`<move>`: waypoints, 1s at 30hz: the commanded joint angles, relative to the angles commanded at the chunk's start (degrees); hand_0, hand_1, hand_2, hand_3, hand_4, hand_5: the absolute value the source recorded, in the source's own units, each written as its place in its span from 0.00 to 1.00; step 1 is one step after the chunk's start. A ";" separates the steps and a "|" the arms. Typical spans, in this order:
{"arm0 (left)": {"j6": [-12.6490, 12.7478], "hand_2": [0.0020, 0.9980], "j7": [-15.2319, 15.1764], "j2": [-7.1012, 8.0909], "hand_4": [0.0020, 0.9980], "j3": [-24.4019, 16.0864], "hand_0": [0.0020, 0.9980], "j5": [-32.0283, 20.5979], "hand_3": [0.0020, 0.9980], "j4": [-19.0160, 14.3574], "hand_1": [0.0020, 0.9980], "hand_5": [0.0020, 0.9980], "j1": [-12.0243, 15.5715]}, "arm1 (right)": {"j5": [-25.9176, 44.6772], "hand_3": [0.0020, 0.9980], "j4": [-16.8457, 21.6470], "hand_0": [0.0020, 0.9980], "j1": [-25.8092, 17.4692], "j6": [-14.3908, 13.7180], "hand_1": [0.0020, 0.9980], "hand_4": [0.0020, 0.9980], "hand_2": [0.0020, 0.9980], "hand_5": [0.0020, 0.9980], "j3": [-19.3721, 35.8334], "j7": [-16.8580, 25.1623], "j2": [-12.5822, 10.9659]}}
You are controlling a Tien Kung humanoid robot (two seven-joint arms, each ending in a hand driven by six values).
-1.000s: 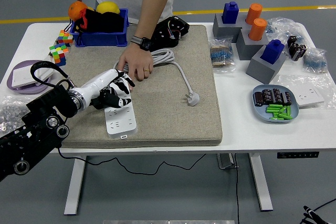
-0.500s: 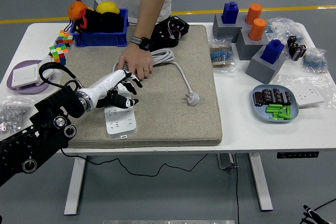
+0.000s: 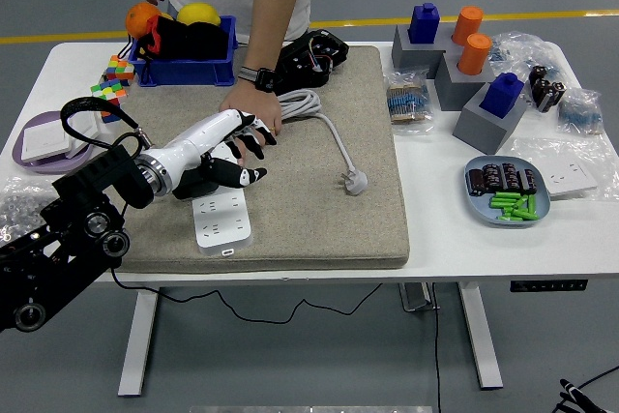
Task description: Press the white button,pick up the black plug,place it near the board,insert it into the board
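Observation:
A white power strip (image 3: 222, 221) lies on the beige mat (image 3: 319, 229) near its front left corner, with a small button (image 3: 228, 251) at its near end. My left hand (image 3: 235, 152) hovers just above the strip's far end, fingers spread and holding nothing. A grey-white cable coil (image 3: 302, 103) runs to a pale plug (image 3: 356, 181) lying loose on the mat's middle. A person's hand (image 3: 253, 108) rests on the coil, right beside my fingertips. A black bundle of parts (image 3: 311, 57) sits at the mat's far edge.
A blue bin (image 3: 189, 55) with fruit and colour cubes (image 3: 111, 84) stand at the back left. A purple plate (image 3: 39, 137) is at the left. Grey blocks with blue and orange pegs (image 3: 464, 55) and a blue tray (image 3: 508, 191) stand on the right.
My left hand has lifted off the power strip and moved up and right towards the person's hand, its fingers spreading. The person's hand has stayed on the cable coil.

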 joint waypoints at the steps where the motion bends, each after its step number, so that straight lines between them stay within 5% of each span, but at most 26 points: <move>1: 0.01 0.49 0.01 0.14 0.74 -0.77 0.42 0.23 0.61 -0.75 0.59 0.00 0.30 | 0.00 0.71 0.00 0.82 0.01 0.00 0.75 0.78 0.74 0.55 0.00 0.00 0.02; 5: 0.30 0.49 -0.48 0.13 0.74 -4.66 0.42 0.96 0.61 -1.05 0.59 0.00 1.59 | 0.03 0.71 0.01 0.82 -0.01 0.01 0.75 0.78 0.74 0.55 -0.02 -0.01 0.09; 18: 0.75 0.51 -1.29 -2.73 0.75 -19.12 0.45 5.76 0.61 8.08 0.61 0.00 6.72 | 0.04 0.71 0.00 0.82 -0.01 0.09 0.76 0.78 0.74 0.55 -0.02 -0.07 0.00; 19: 0.78 0.57 -1.30 -3.03 0.76 -19.96 0.63 5.97 0.61 8.45 0.69 0.00 7.06 | 0.07 0.71 0.01 0.82 0.04 0.11 0.76 0.78 0.74 0.56 -0.02 -0.08 0.00; 30: 0.67 0.63 -1.74 -4.33 0.80 -23.42 0.69 5.79 0.63 12.10 0.74 0.00 9.00 | 0.29 0.71 0.09 0.82 0.65 0.10 0.75 0.78 0.74 0.55 -0.30 -0.17 -0.48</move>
